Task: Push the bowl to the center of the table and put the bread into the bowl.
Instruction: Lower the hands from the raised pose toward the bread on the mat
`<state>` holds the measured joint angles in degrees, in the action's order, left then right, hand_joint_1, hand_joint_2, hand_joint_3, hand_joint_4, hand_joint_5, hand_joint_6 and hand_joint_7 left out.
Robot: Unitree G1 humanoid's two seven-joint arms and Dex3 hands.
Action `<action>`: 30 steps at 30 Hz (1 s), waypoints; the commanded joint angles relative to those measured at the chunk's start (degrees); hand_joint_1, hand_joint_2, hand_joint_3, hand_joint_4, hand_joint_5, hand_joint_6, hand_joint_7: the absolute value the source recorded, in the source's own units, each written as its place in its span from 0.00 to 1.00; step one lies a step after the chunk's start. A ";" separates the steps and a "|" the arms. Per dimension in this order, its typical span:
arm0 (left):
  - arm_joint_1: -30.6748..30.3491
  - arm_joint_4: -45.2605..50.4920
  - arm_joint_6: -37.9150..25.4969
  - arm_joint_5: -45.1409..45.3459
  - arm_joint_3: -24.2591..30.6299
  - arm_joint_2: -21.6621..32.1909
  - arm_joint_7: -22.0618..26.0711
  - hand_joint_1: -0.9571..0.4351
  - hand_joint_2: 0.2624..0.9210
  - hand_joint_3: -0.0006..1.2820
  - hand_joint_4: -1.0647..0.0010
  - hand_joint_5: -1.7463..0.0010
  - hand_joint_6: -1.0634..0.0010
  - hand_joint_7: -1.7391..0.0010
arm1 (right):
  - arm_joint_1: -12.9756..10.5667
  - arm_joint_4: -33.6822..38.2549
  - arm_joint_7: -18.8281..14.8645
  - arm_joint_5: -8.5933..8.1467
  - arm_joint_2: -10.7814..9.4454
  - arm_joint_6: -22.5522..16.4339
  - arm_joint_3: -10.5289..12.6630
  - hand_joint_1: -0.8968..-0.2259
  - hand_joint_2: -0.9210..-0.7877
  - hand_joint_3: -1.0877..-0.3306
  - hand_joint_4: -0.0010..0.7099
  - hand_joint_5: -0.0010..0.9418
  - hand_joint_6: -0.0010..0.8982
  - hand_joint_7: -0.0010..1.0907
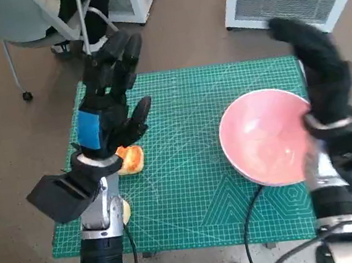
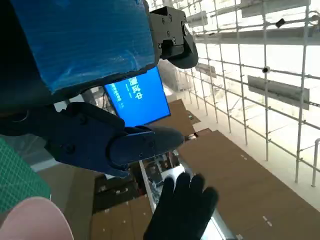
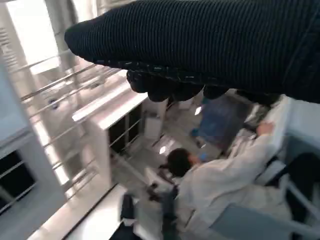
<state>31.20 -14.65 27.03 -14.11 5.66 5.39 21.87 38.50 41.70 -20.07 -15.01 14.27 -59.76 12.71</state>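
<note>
There is one pink bowl (image 1: 267,136) by the right hand (image 1: 319,72). One piece of bread (image 1: 130,158) sits under the left hand (image 1: 109,109). One green mat (image 1: 193,190) lies below both.

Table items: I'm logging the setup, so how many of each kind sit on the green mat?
Pink bowl: 1
Bread: 1, partly hidden under the left hand
Pale rounded thing on the mat by the left forearm: 1, kind unclear
Total: 3
</note>
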 commanded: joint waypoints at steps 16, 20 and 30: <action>-0.24 -3.42 3.29 -1.56 0.99 -0.44 1.26 0.43 1.00 0.36 0.84 1.00 1.00 0.65 | -8.87 14.67 17.88 7.93 4.86 -3.86 10.61 0.51 0.00 0.33 0.47 0.02 0.10 0.51; -0.29 -3.50 3.18 -1.79 0.92 -0.72 1.26 0.43 1.00 0.36 0.84 1.00 1.00 0.65 | -9.78 18.76 19.28 8.57 4.73 -3.76 10.37 0.52 0.00 0.32 0.48 0.01 0.12 0.49; -0.50 -3.45 2.84 -2.29 1.11 -0.57 1.71 0.42 1.00 0.36 0.85 1.00 1.00 0.66 | -9.73 27.76 18.08 6.27 1.98 2.18 10.93 0.56 0.00 0.34 0.45 0.00 0.14 0.42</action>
<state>31.15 -17.82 29.50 -15.97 6.53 4.54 23.28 29.81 66.68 -0.87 -7.11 17.88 -60.76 23.17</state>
